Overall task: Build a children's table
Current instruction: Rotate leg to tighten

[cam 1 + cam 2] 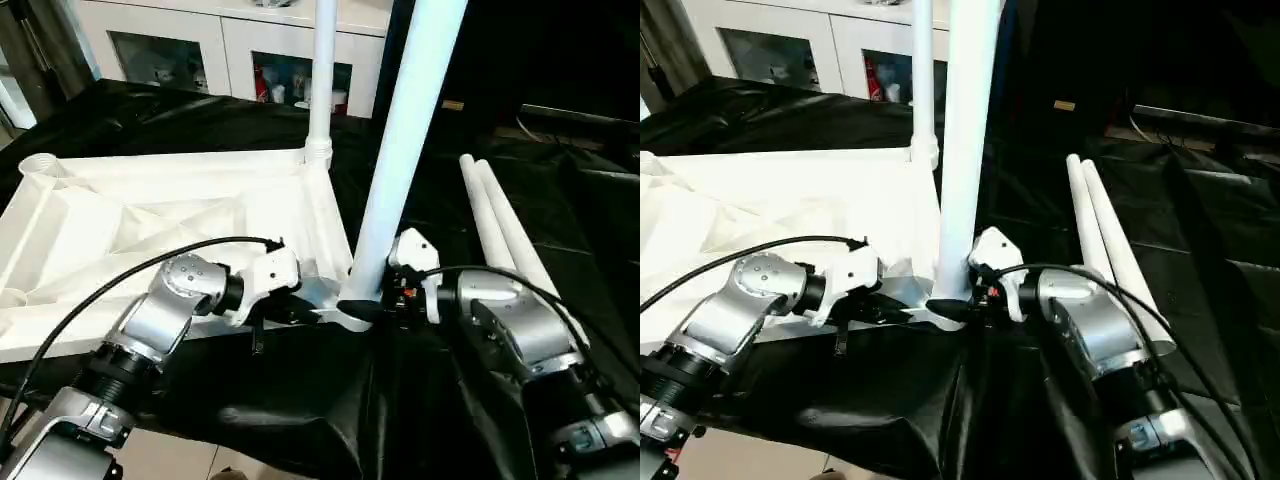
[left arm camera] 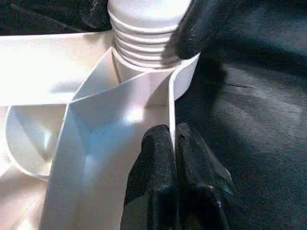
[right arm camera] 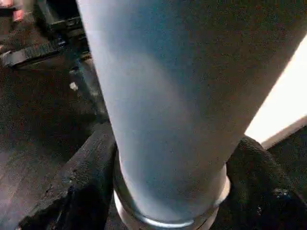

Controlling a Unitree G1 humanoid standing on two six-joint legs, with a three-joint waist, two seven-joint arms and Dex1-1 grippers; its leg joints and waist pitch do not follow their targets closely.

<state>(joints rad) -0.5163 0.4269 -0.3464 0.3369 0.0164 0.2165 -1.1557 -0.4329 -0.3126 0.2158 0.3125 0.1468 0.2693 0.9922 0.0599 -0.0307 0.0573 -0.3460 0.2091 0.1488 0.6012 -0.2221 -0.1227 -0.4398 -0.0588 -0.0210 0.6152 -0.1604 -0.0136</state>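
A worktop covered with black cloth (image 1: 300, 420) is seen in front of a white cabinet with glass doors (image 1: 230, 50). On it the large white plastic rectangular tabletop (image 1: 150, 230) is laid with its ribbed underside up. One long white tubular leg (image 1: 322, 80) is already standing in the corner socket beyond the hands. A second white tubular leg (image 1: 400, 150) is placed in the near corner socket (image 2: 182, 81), where its ribbed end is seen at the socket mouth; it leans a little, so it is judged as not fully seated. The right hand (image 3: 168, 191) is set around the base of this leg, one black finger on each side. The left hand (image 2: 173, 167) is closed on the thin wall of the tabletop, just beside that socket. Two more white tubular legs (image 1: 505, 230) are lying on the cloth beyond the right hand, and two sockets are judged to be left.
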